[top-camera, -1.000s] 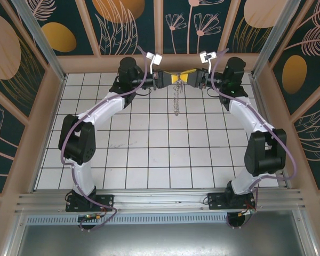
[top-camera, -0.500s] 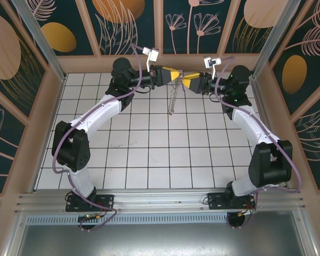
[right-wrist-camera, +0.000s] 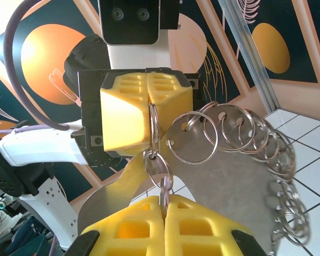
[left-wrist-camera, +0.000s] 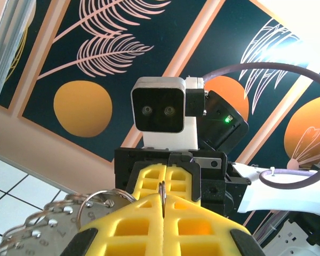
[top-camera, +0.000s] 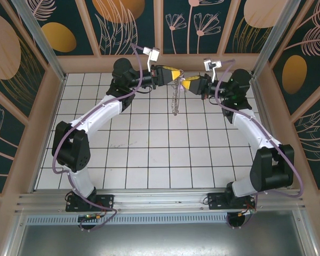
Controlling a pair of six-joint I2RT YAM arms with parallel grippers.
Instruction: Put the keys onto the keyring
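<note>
My left gripper (top-camera: 174, 76) and right gripper (top-camera: 185, 84) meet tip to tip, high over the far middle of the table. The keyring (top-camera: 175, 101) hangs down below them. In the right wrist view it is a grey metal plate (right-wrist-camera: 229, 186) with several split rings along its rim. The left gripper (left-wrist-camera: 163, 201) is shut on one thin split ring (left-wrist-camera: 162, 189) of it. The right gripper (right-wrist-camera: 164, 204) is shut on a small silvery piece seen edge-on, apparently a split ring (right-wrist-camera: 164, 190). That piece links through a small ring (right-wrist-camera: 158, 162) to the ring in the left fingers (right-wrist-camera: 133, 114).
White tiled floor (top-camera: 149, 154) lies under both arms. Painted panel walls and wooden posts (top-camera: 159, 26) stand close behind the grippers. The right arm's camera block (left-wrist-camera: 159, 109) faces the left wrist at short range.
The left gripper rose, then the right gripper closed in on the left one and shut its jaws. The hanging keyring swung slightly.
</note>
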